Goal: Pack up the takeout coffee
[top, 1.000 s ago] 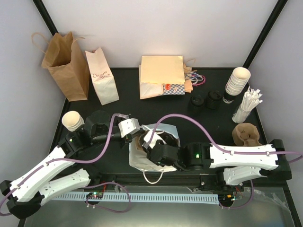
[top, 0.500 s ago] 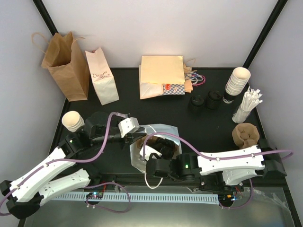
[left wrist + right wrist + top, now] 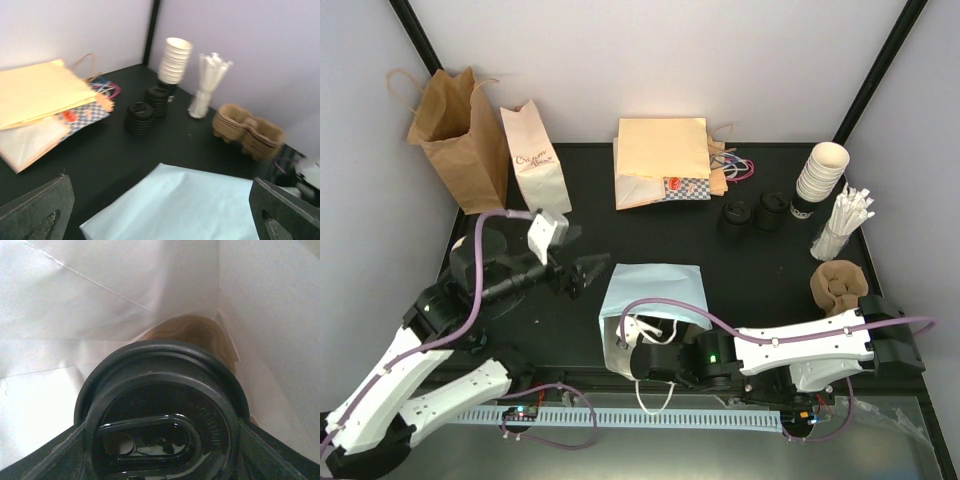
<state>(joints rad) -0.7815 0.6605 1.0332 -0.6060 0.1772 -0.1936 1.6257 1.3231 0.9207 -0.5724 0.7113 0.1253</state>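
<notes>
The takeout coffee (image 3: 161, 405) shows only its round black lid in the right wrist view. It sits inside a white paper bag (image 3: 655, 298) that lies near the table's front. My right gripper (image 3: 160, 442) is shut on the cup, with a finger at each side of the lid. In the top view, that gripper (image 3: 650, 347) is pushed into the bag's near mouth and the cup itself is hidden. My left gripper (image 3: 582, 270) hangs wide open left of the bag, apart from it. Its fingers (image 3: 37, 210) frame the bag's pale top (image 3: 175, 205) in the left wrist view.
At the back left stand a brown paper bag (image 3: 455, 140) and a white printed bag (image 3: 535, 160). Flat bags (image 3: 660, 160) lie stacked at back centre. On the right are black lid stacks (image 3: 755, 213), stacked cups (image 3: 820, 175), straws (image 3: 845, 225) and cardboard cup carriers (image 3: 840, 285).
My left gripper opened, let go of the bag's edge and drew back to the left. The bag's top dropped flat over the right gripper, which still holds the coffee inside.
</notes>
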